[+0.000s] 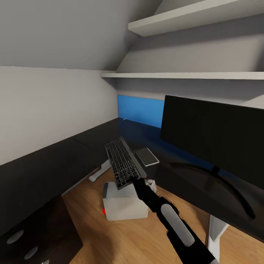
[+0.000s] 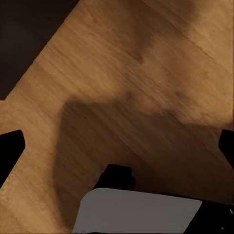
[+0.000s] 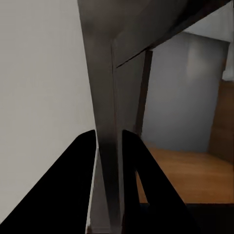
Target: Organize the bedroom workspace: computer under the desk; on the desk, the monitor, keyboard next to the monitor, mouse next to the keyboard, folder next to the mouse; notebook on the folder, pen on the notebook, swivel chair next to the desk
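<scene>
Currently: keyboard placement step, carried by the right hand.
Right hand (image 1: 137, 179) was clamped on the near edge of the keyboard (image 1: 123, 162), holding it tilted above the computer (image 1: 124, 205) on the floor, short of the desk (image 1: 176, 176). Next move called for lowering it flat beside the monitor (image 1: 212, 135). Left hand (image 2: 117, 146) fingers stood apart.

Right arm (image 1: 172, 216) extended forward and up; right gripper (image 3: 108, 146) fingers clamped on keyboard (image 1: 123, 162) edge; left gripper (image 2: 117, 141) fingers spread wide, pointing down.
</scene>
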